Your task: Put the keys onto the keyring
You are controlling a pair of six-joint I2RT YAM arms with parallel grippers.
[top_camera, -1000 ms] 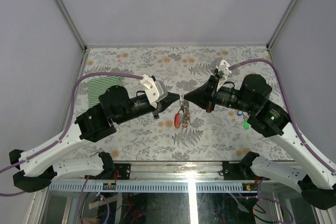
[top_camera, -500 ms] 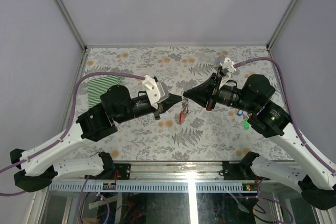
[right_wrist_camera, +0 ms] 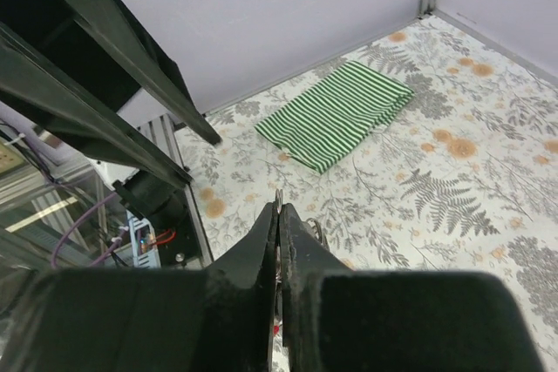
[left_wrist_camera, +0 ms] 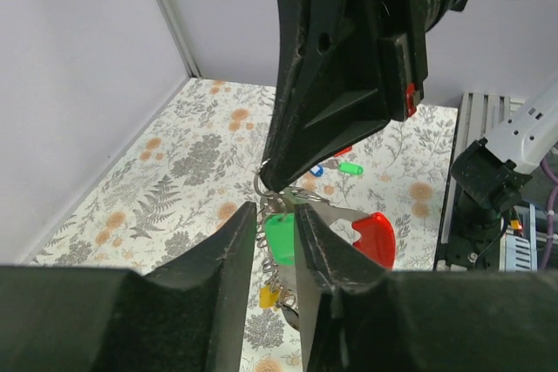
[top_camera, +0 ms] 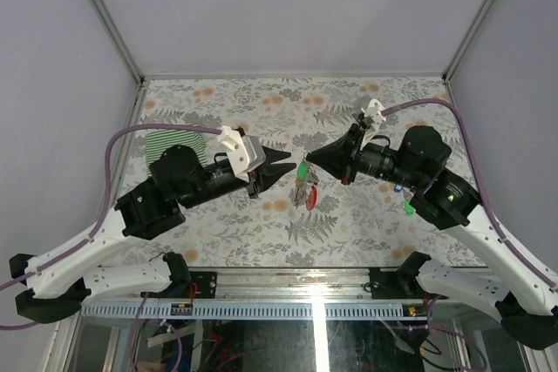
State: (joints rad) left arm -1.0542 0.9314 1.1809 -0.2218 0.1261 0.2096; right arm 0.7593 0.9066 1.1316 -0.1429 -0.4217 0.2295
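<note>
We've got a green striped cloth lying flat at the far left of the floral-print table, close to the grey left wall. Aluminium frame posts in both far corners.

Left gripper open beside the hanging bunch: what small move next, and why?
Probably draw the left gripper back clear: its jaws stand open beside the bunch, while the shut right gripper alone carries the grey metal keyring with its red-headed key and green-headed key.
</note>
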